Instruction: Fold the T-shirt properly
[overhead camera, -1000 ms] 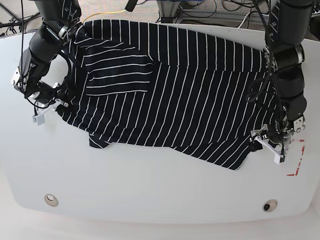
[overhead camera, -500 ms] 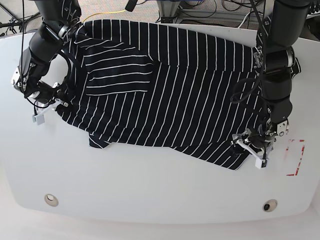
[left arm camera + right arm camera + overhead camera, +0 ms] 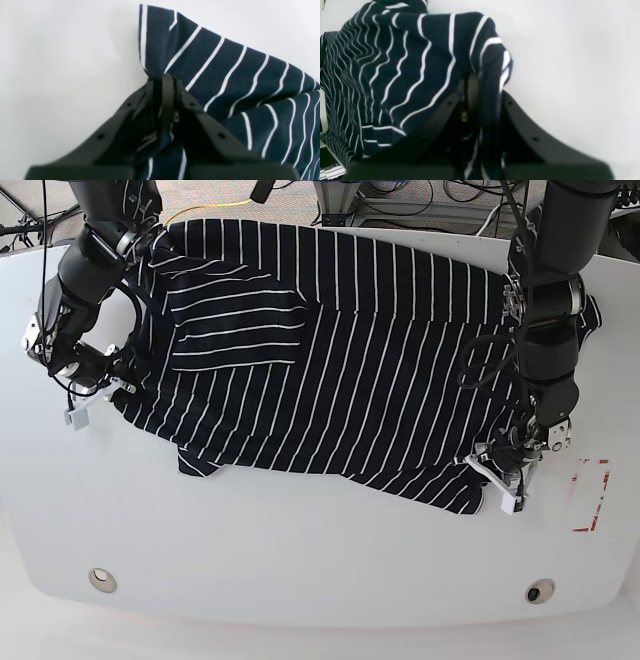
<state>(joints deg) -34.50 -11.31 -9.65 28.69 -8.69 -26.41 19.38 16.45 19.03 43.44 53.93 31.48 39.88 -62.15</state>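
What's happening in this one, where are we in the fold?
A two-armed robot is working on a dark navy fabric T-shirt with thin white stripes, spread across a white table. The left hand is shut on the shirt's near corner, and the right hand is shut on the edge at the opposite side. One sleeve lies folded over the body; the main fold is not yet done.

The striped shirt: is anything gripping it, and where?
Both. The left gripper pinches the T-shirt at a bottom corner; the right gripper pinches its opposite edge.
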